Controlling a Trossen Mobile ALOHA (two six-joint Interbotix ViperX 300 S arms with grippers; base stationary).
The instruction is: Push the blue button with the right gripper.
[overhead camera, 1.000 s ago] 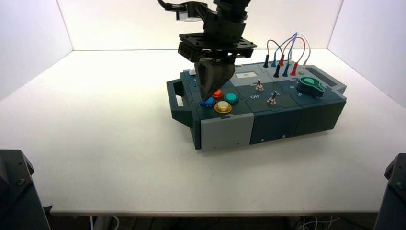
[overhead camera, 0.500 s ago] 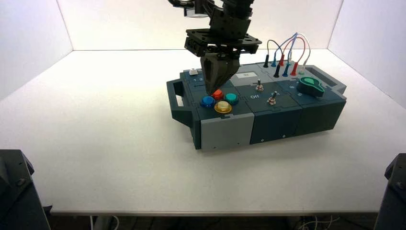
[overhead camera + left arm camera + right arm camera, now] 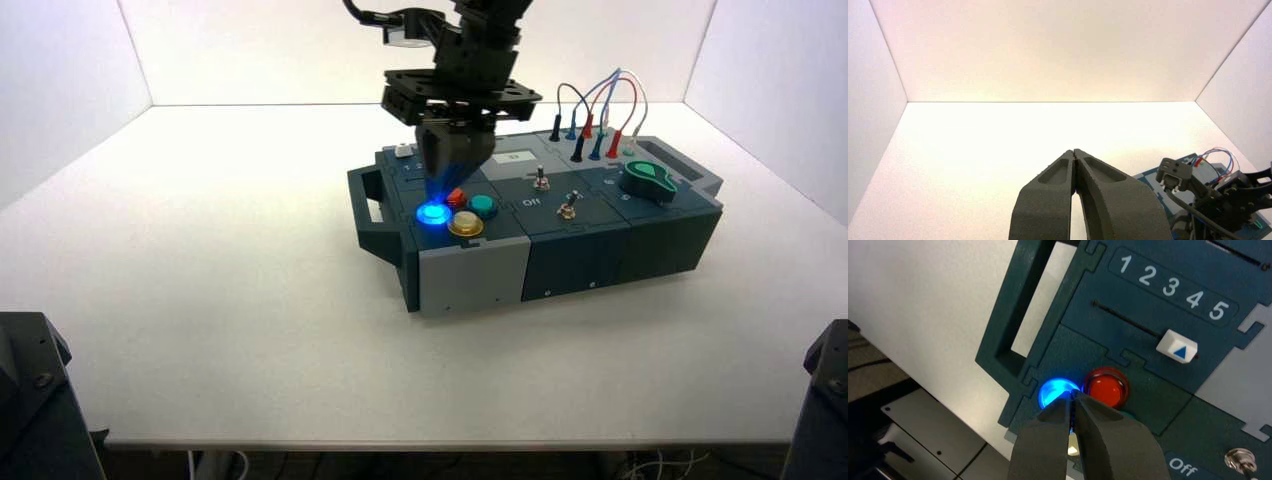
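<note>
Blue light shines from one blue button (image 3: 433,214), seen from high, beside one of the box's two handles (image 3: 379,237); the right gripper (image 3: 436,198) is over it, probably to press it. Left wrist view: the left gripper (image 3: 1074,151) waits away from the button, two fingers together. Right wrist view: two fingers (image 3: 1048,440) together, likely making one narrow pusher; one red button (image 3: 1106,387) sits beside the blue.

Right gripper (image 3: 1073,392), fingers closed, tips at lit blue button (image 3: 1055,390) beside red button (image 3: 1106,388); white slider (image 3: 1178,346) near 4 under numbers 1–5 (image 3: 1172,286), "Off" label (image 3: 1182,467), metal toggle switch (image 3: 1240,460), handle (image 3: 1005,330) at box edge.
</note>
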